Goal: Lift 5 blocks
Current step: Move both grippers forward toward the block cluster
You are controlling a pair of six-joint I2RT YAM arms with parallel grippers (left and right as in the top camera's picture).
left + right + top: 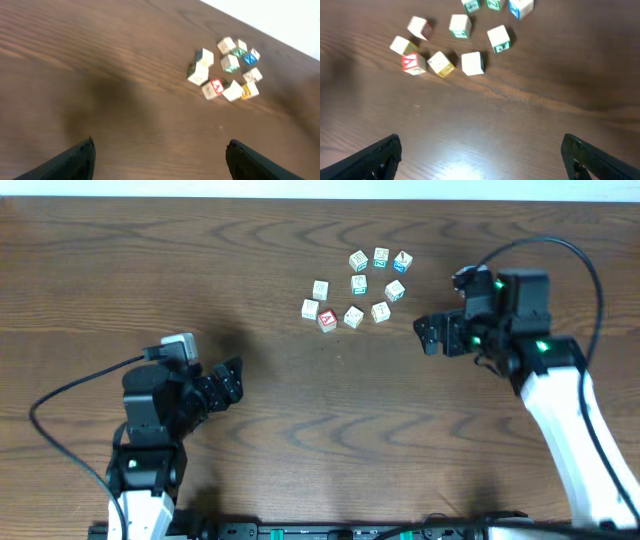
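Overhead looks straight down on the whole counter [300, 430]. Each wrist view looks down at a slant from nearer, left and right, and all three share the blocks [356, 286].

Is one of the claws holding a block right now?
No, the left claw and the right claw both stand open and empty, and the blocks all lie on the table.

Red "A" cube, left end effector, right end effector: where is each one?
red "A" cube [327, 320], overhead view, on its red-printed top face.
left end effector [234, 380], overhead view, midway between its open fingertips.
right end effector [425, 337], overhead view, midway between its open fingertips.
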